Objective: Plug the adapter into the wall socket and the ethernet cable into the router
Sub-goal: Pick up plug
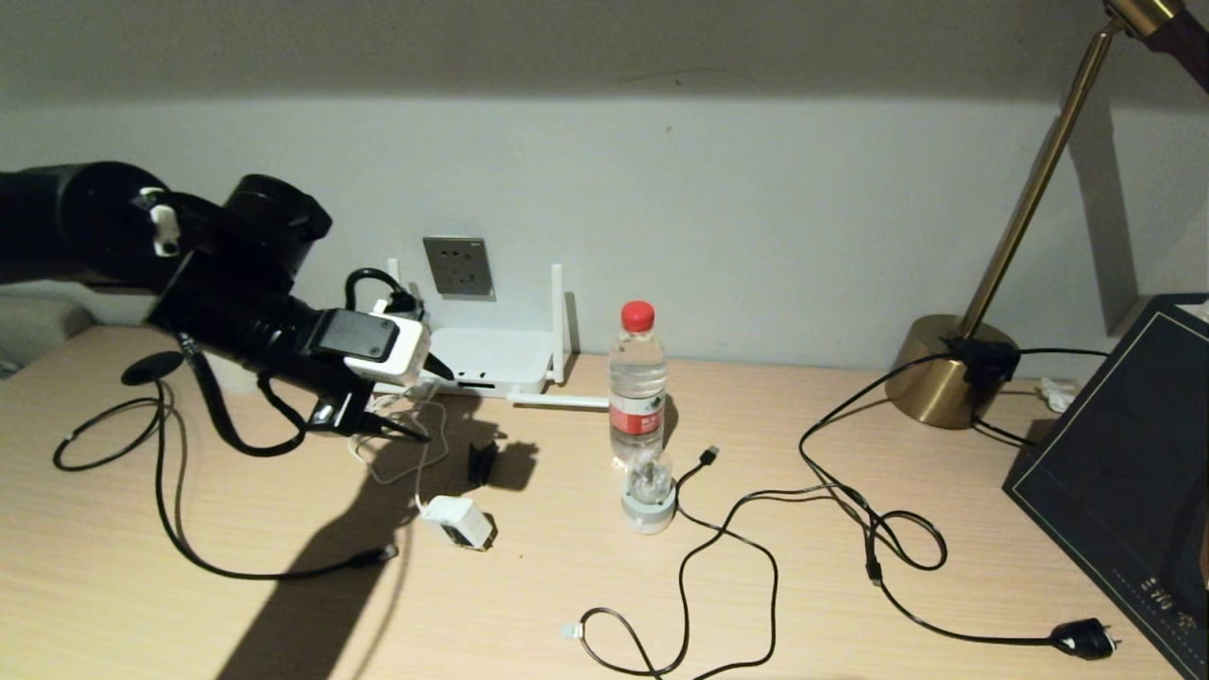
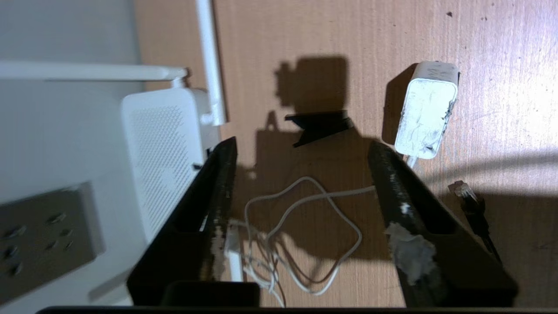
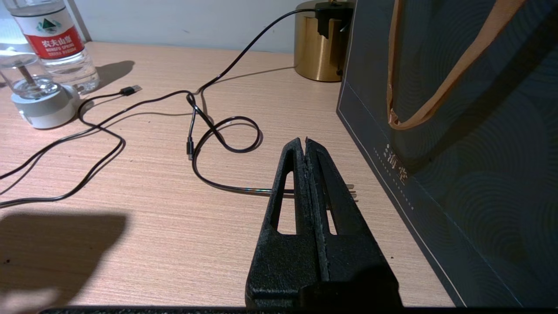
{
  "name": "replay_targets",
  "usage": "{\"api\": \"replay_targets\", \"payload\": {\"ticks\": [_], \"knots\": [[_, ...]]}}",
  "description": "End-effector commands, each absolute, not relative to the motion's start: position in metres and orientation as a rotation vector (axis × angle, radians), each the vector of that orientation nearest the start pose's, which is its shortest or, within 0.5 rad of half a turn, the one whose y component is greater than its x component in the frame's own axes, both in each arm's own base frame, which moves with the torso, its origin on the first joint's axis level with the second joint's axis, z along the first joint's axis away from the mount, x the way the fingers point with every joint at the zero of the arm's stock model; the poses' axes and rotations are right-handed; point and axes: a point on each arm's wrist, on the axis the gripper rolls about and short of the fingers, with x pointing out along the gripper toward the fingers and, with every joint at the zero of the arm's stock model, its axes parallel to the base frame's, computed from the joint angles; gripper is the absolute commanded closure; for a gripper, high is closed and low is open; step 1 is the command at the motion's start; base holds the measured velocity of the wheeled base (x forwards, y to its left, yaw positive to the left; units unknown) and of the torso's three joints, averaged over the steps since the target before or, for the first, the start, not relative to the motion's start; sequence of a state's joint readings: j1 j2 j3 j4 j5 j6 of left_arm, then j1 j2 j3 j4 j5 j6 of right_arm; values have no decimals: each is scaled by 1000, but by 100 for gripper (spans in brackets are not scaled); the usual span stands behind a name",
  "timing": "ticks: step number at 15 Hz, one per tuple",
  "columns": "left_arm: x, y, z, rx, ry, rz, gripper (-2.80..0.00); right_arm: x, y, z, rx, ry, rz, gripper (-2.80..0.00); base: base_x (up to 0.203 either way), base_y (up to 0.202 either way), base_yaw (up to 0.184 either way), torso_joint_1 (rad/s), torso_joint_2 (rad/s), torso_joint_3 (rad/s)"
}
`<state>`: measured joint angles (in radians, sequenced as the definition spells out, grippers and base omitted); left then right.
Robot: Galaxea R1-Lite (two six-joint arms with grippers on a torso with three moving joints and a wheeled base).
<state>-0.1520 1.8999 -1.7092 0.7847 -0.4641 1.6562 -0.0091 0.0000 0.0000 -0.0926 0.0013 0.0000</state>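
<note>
Reaching for the adapter [image 1: 458, 521] looks like the step in hand. From the head view, the left gripper [image 1: 423, 401] hangs above the desk in front of the router [image 1: 491, 364], with the wall socket [image 1: 459, 267] on the wall just above; the adapter lies on the desk nearer the viewer, apart from the fingers. A good approach would drop straight over the cube and close across its flat sides, keeping the thin cord free. A water bottle [image 1: 638, 382] and a small black clip [image 1: 483, 463] stand nearby and should be avoided. The ethernet cable [image 1: 189, 529] trails loose on the left.

In the left wrist view, the jaws stand well apart and empty, the white cord [image 2: 305, 226] looped between them, the adapter beyond one finger.

In the right wrist view, the right gripper [image 3: 306, 144] is closed on nothing, parked beside a dark paper bag [image 3: 457, 131].
</note>
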Motion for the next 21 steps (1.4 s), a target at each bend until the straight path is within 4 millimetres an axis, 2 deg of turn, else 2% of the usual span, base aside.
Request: {"api": "replay_targets", "payload": {"ticks": [1, 3, 6, 11, 21], "knots": [[334, -71, 230, 1298, 371, -1293, -280, -20, 0, 75, 0, -57, -8, 0, 0, 0, 0, 0, 0, 0], [323, -77, 231, 1257, 490, -1369, -280, -20, 0, 75, 0, -57, -8, 0, 0, 0, 0, 0, 0, 0], [334, -86, 223, 1279, 531, -1387, -280, -20, 0, 75, 0, -57, -8, 0, 0, 0, 0, 0, 0, 0], [328, -86, 203, 1192, 656, -1436, -280, -20, 0, 75, 0, -57, -8, 0, 0, 0, 0, 0, 0, 0], [348, -90, 175, 1166, 688, -1450, -280, -20, 0, 75, 0, -57, -8, 0, 0, 0, 0, 0, 0, 0]]}}
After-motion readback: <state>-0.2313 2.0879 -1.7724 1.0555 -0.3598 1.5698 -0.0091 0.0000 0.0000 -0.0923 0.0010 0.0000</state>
